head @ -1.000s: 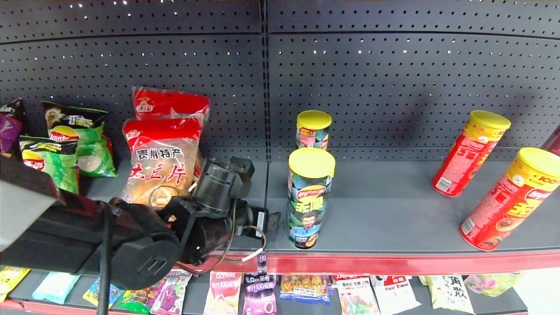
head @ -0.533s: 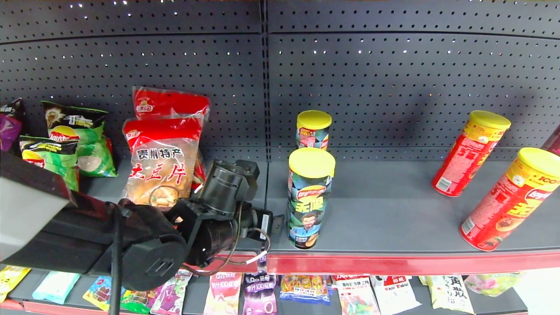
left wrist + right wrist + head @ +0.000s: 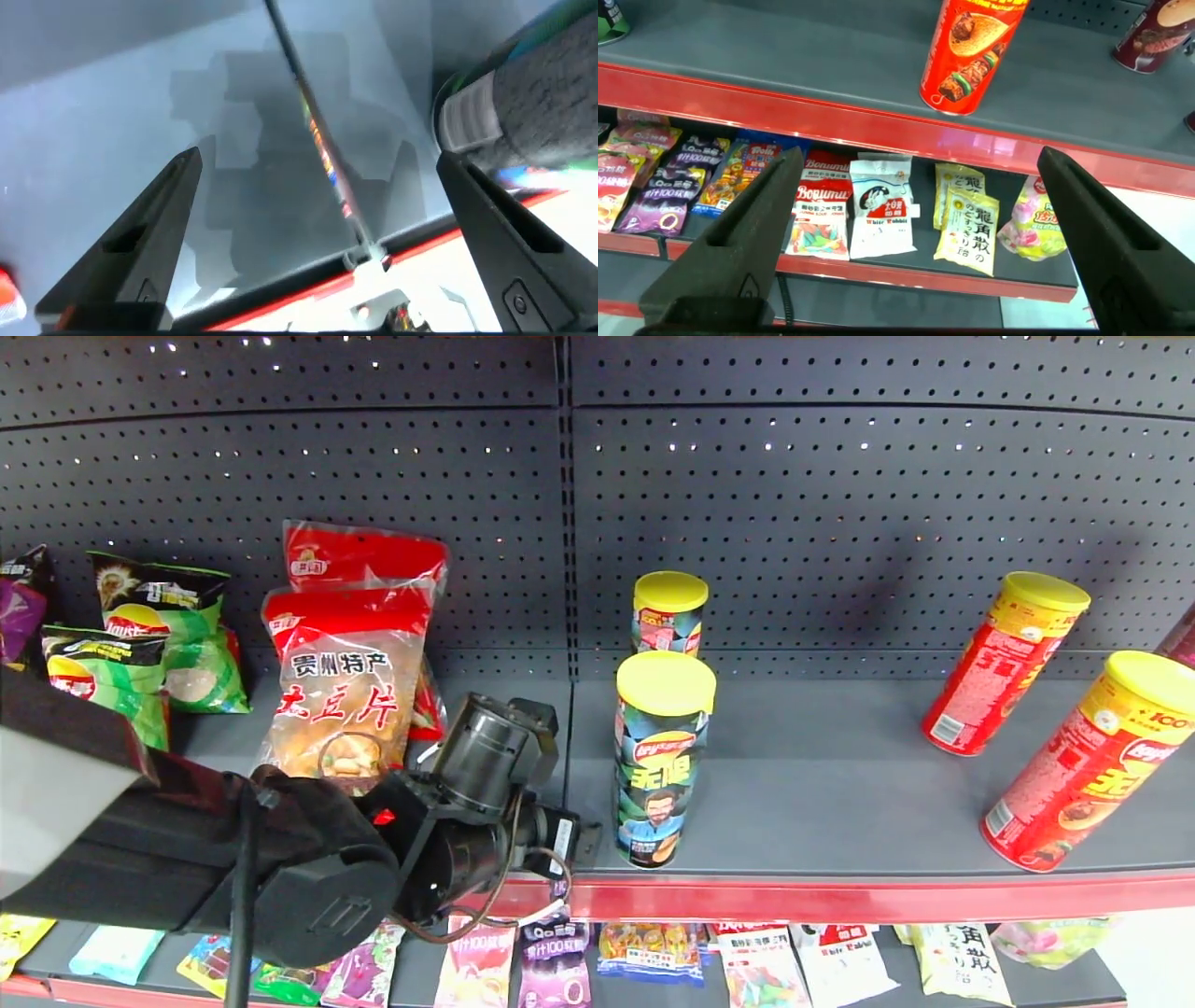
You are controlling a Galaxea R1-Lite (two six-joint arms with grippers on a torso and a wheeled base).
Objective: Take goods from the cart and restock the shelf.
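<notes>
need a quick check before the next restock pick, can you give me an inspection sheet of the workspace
surface: grey shelf board with a red front lip.
job's things: front blue can upright near the lip, rear blue can upright behind it; two red cans on the right; red snack bags and green chip bags on the left.
clutter: nothing seen.
end effectors: left end effector open, nothing held, beside the front blue can; right end effector open, nothing held, in front of the lower shelf.
cables: black cable runs down the left arm.
surroundings: perforated back panel; sweet packets on the lower shelf.
</notes>
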